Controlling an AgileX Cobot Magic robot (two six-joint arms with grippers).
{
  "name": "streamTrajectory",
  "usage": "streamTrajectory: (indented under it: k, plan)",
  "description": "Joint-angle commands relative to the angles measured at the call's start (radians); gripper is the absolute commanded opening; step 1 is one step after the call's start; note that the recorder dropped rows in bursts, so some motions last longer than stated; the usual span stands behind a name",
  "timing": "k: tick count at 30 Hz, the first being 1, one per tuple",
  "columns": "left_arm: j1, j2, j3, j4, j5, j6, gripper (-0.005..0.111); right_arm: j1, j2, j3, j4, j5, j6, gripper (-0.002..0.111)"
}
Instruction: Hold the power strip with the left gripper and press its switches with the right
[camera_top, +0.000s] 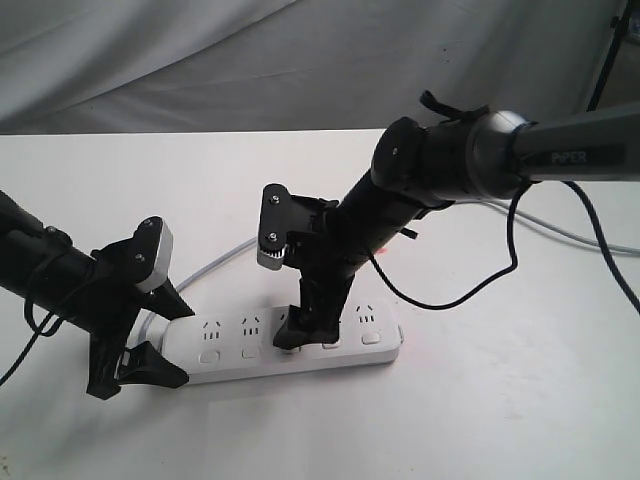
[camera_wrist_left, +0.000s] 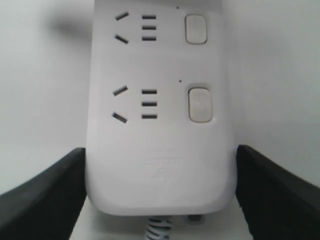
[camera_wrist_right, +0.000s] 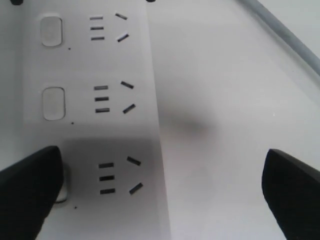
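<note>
The power strip (camera_top: 228, 340) lies flat on the white table (camera_top: 500, 410), and the holding half of the job looks done. The left claw (camera_top: 187, 346) straddles the strip's cord end with its two fingers (camera_wrist_left: 45, 195) closed against the long edges, so it appears to grip the strip, though how firmly cannot be judged. The right claw (camera_top: 312, 335) is down on the middle of the strip, spread wide and carrying nothing. In its wrist view one finger (camera_wrist_right: 30, 195) sits over a switch, the third from the held end going by the exterior view, while the other finger hangs over bare table beside the strip. The pressing therefore seems to be under way at the middle button. No lamp or marking shows which of the five switches (camera_wrist_left: 199, 105) are on, so how many have been pressed cannot be told; judging by position, the two on the far side of the claw probably remain. The covered switch is mostly hidden, so actual contact cannot be confirmed. In the exterior view the claw also blocks the middle outlet, the grey cord (camera_top: 225, 258) disappears behind the right arm, and both wrist views cut the strip off.
</note>
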Motion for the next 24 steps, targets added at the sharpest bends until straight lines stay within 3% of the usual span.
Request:
streamTrajectory:
  k: [1, 13, 24]
  plan:
    - [-0.001, 0.000, -0.002, 0.001, -0.035, 0.006, 0.000, -0.001, 0.029, 0.013, -0.122, -0.029, -0.003, 0.103]
    - [-0.001, 0.000, -0.002, 0.001, -0.035, 0.006, 0.000, -0.001, -0.057, 0.013, 0.025, -0.019, -0.033, 0.103]
    - [-0.001, 0.000, -0.002, 0.001, -0.035, 0.006, 0.000, -0.003, -0.067, 0.013, 0.027, -0.019, -0.033, 0.103]
